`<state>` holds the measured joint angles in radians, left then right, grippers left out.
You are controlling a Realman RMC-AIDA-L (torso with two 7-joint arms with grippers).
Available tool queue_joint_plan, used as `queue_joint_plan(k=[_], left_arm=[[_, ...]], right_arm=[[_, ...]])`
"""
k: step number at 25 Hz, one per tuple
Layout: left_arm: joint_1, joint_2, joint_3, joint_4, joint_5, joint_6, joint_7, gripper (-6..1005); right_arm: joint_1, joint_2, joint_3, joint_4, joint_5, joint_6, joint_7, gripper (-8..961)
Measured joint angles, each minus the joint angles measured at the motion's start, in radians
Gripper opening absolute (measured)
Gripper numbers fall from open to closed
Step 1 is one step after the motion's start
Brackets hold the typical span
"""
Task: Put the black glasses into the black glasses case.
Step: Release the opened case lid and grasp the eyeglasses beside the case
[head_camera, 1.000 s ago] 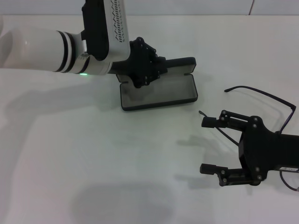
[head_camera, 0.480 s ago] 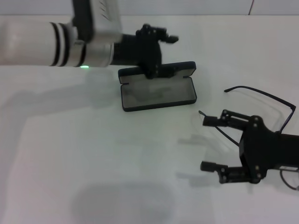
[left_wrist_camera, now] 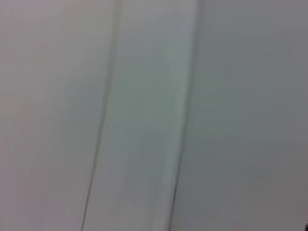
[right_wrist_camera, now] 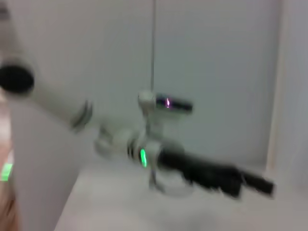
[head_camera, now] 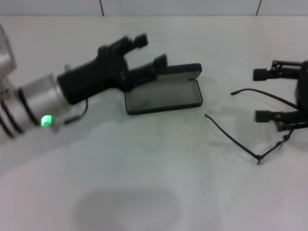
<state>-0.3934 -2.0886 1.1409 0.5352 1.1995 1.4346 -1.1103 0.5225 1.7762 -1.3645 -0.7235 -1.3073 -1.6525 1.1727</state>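
Both arms have pulled back since half a second ago. On the white table (head_camera: 144,183), the left gripper (head_camera: 150,50), fingers apart, now reaches in from the left edge, above the open case (head_camera: 163,95) at upper centre. The right gripper (head_camera: 262,95), fingers apart, has lifted to the right edge. The glasses (head_camera: 255,122) lie uncovered right of the case.

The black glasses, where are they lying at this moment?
In the head view the black glasses lie unfolded on the white table, on the robot's right, between the open black glasses case and the open right gripper.
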Motion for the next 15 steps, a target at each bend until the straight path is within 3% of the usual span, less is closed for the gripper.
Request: queue_joint_plan(k=[2,3,5,9,12,15], left_arm=[[0.017,-0.002,0.005,-0.049,0.002,0.017,0.03,808],[0.02,-0.003,0.006,-0.071,0.001,0.029,0.047,809],[0.025,-0.004,0.003,-0.128,-0.013,0.055,0.087,808],[0.022,-0.004,-0.001,-0.211,-0.039,0.074,0.152,800],[0.022,-0.004,0.001,-0.229,-0.044,0.075,0.163,800],[0.018,-0.004,-0.001,-0.248,-0.045,0.074,0.166,800]], right_arm=[[0.006,-0.006,0.088,-0.155,-0.188,-0.019,0.144,787],[0.009,0.002,0.129,-0.234,-0.296,-0.041,0.218,786],[0.018,0.043,0.213,-0.423,-0.54,-0.113,0.334,786],[0.05,0.155,0.277,-0.699,-0.907,-0.251,0.383,781],[0.085,0.196,0.26,-0.767,-1.029,-0.309,0.38,771],[0.123,0.217,0.242,-0.786,-1.107,-0.333,0.386,762]])
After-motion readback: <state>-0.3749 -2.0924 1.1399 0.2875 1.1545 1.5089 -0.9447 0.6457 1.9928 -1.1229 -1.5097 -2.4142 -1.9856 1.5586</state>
